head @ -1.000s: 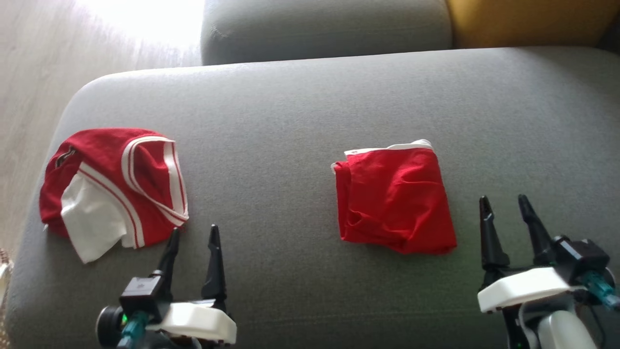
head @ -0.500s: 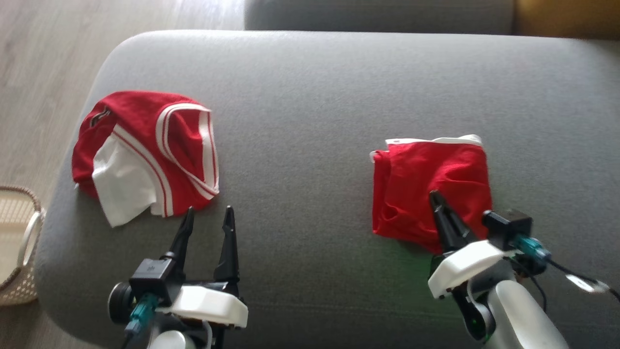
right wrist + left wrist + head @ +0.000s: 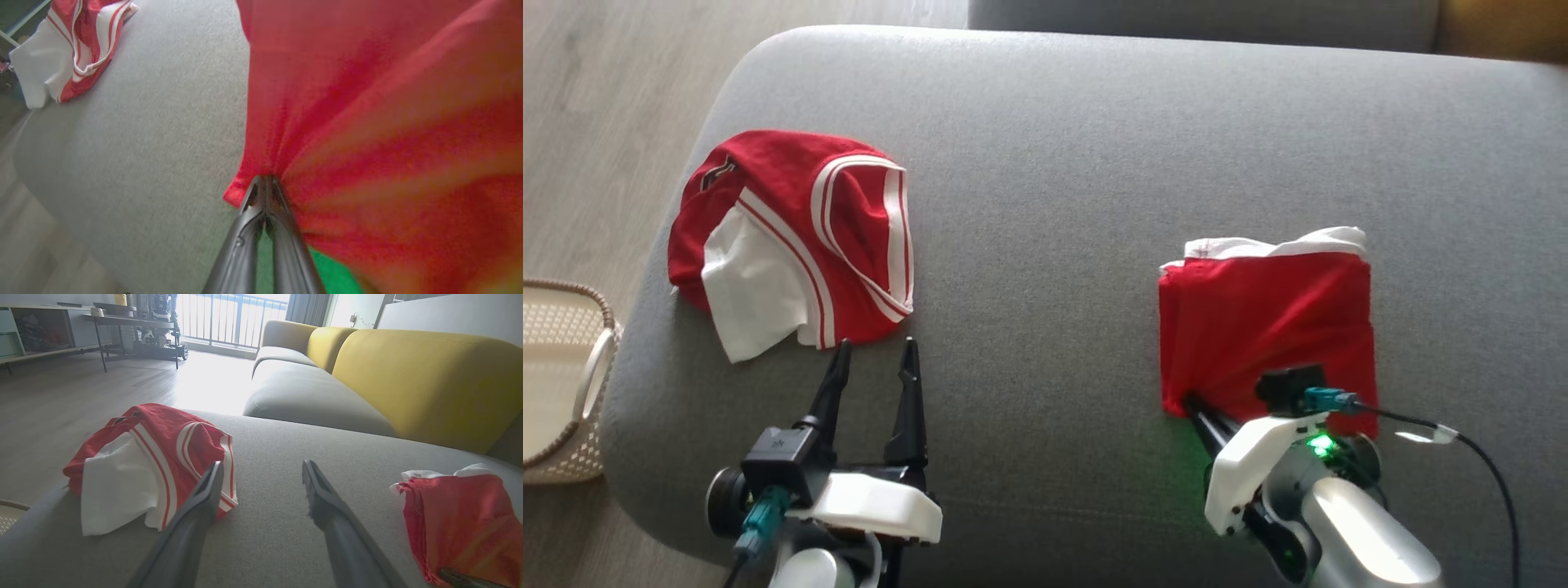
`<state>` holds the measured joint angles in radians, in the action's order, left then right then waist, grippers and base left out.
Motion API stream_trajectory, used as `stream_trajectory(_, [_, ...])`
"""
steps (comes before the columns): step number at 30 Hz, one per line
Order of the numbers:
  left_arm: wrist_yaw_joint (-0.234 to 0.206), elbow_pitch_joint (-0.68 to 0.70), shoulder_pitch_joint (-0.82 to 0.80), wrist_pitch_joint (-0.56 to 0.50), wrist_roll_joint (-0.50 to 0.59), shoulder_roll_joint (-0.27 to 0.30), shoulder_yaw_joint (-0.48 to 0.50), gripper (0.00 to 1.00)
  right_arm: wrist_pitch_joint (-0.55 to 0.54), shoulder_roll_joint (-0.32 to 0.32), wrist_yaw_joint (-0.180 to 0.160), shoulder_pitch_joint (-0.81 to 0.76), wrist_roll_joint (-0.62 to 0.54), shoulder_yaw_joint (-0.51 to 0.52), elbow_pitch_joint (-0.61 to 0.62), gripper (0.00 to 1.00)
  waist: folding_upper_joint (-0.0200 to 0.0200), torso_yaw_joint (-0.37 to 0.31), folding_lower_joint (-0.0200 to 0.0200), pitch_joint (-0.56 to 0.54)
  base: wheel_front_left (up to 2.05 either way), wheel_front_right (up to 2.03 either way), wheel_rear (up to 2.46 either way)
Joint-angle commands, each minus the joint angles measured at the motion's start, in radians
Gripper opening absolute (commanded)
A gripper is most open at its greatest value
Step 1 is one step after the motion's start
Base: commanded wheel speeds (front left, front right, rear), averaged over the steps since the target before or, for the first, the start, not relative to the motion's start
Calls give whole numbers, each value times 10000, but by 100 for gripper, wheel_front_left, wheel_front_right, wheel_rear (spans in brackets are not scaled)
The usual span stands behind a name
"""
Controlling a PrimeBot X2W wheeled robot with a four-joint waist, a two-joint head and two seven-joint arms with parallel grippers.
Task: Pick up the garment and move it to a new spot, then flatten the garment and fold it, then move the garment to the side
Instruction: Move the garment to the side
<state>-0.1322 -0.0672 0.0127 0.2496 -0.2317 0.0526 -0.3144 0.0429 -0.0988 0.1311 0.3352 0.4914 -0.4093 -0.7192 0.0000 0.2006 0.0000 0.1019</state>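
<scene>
My right end effector [image 3: 1194, 406] was pinched shut on the near left corner of the red garment [image 3: 1266, 318]. Both dark fingers were pressed together, with the cloth bunched at their tips. In the right wrist view, creases fanned out from that pinch across the fabric. The garment lay folded into a rough rectangle on the right part of the grey sofa seat [image 3: 1045, 163], and a white band showed along its far edge. My left end effector [image 3: 875, 345] hung wide and held nothing, its 2 fingers spread and pointing away from me, low over the seat. Its tips sat just beside the near edge of a red-and-white striped garment [image 3: 792, 237]; I could not tell whether they touched it. That second piece lay crumpled near the seat's left end, well apart from the red one, with bare grey upholstery between the 2. A pale woven basket [image 3: 564, 384] stood on the wooden floor [image 3: 596, 98] off the seat's left edge. In the left wrist view, a yellow backrest [image 3: 416, 375] rose behind the seat.
</scene>
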Motion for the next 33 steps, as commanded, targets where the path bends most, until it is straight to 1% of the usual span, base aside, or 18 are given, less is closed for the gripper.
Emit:
stream_trajectory(1, [-38,281,-331,122,18,-24,302,100,-142,-52,-4,40,216,-494,181,0,0,-89,0,-83,0,0,0])
stream_trajectory(6, [-5,237,-264,122,74,-24,366,100,-374,-206,-4,-141,789,-1139,356,0,0,-378,0,-281,0,0,0])
stream_trajectory(7, [29,211,-237,122,97,-24,366,100,-308,-319,-4,-124,880,-1215,422,0,0,-508,0,-366,0,0,0])
stream_trajectory(11, [57,186,-153,122,137,-24,377,100,199,-447,-4,-32,922,-1041,624,0,0,-743,0,-569,0,0,0])
stream_trajectory(14, [55,199,-47,122,166,-24,427,100,769,-535,-4,-4,854,-699,911,0,0,-911,0,-737,0,0,0])
stream_trajectory(17, [62,240,69,122,190,-24,520,100,1429,-677,-4,-64,561,-119,1251,0,0,-1074,0,-925,0,0,0])
stream_trajectory(19, [55,298,134,122,201,-24,617,100,1787,-815,-4,-144,101,419,1550,0,0,-1187,0,-1037,0,0,0])
stream_trajectory(22, [40,417,204,122,217,-24,761,100,2072,-885,-4,-416,-805,1434,2219,0,0,-1355,0,-1143,0,0,0])
stream_trajectory(23, [40,417,204,122,217,-24,761,100,2072,-885,-4,-416,-805,1434,2219,0,0,-1355,0,-1143,0,0,0])
stream_trajectory(27, [10,568,244,122,218,-24,925,100,2169,-640,-4,-1074,-2014,2730,3506,0,0,-1579,0,-1191,0,0,0])
stream_trajectory(30, [-6,622,246,122,213,-24,987,100,2182,-343,-4,-1655,-2736,3456,4393,0,0,-1716,0,-1189,0,0,0])
stream_trajectory(33, [-9,630,227,122,244,-24,973,100,2185,-99,-4,-2179,-3253,3906,4756,0,0,-1814,0,-1151,0,0,0])
